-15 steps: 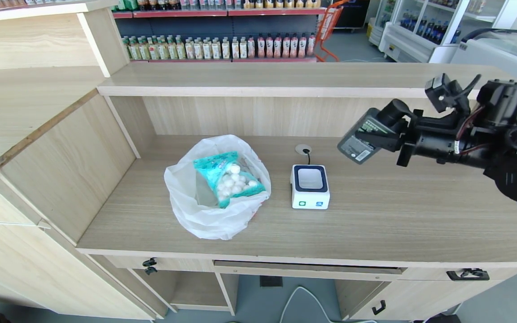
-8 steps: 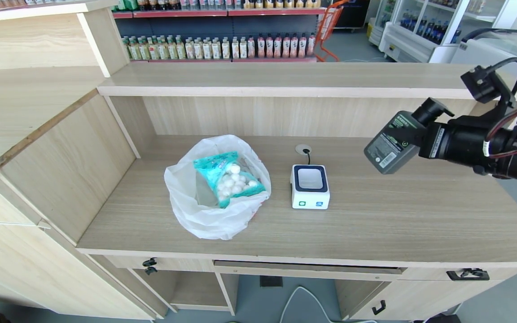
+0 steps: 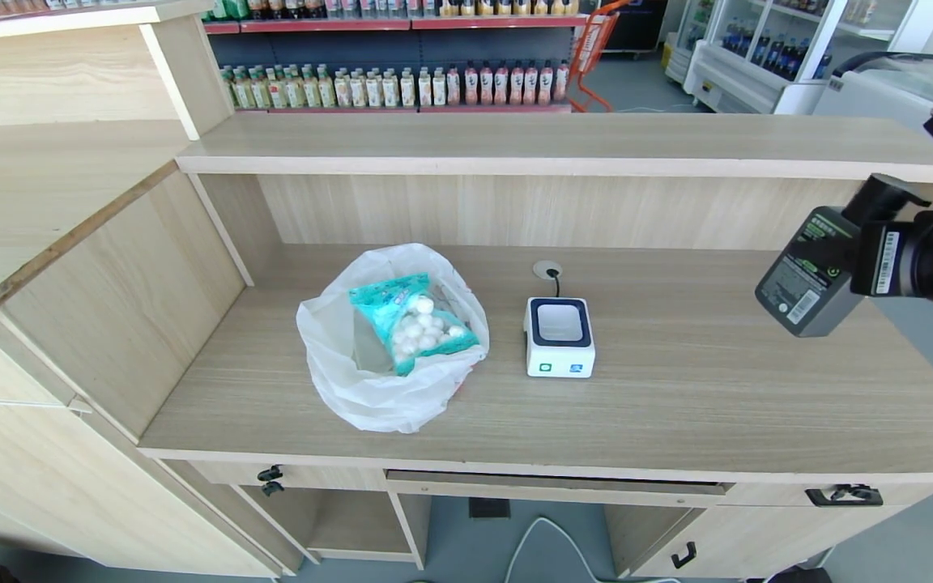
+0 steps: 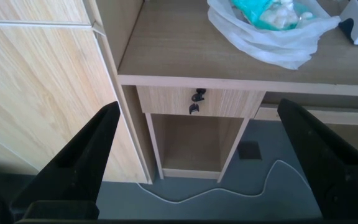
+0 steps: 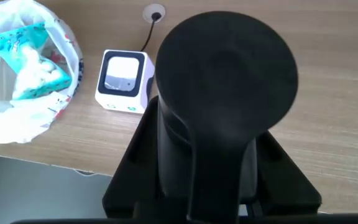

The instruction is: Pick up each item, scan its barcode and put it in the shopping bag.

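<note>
— Where's the bottle?
— At the right edge of the head frame. I have the grey bottle [image 3: 807, 275] in the air, well right of the scanner [image 3: 560, 336]. The right jaws are clamped on its top end but its pump shows above them. The arm is cut off by the frame.
— And the left?
— Left jaws are spread wide with nothing between them. The shopping bag [image 3: 369, 389] sits centre-left on the counter [image 3: 677, 405], with a teal snack packet [image 3: 410, 324] inside.

The grey bottle [image 3: 807, 271] hangs tilted above the table's [image 3: 677, 405] right end, barcode showing, cap maybe black; the white shopping bag [image 3: 337, 380] lies open, a teal snack pack [image 3: 402, 312] inside; the white scanner [image 3: 560, 356] sits just beside it.
</note>
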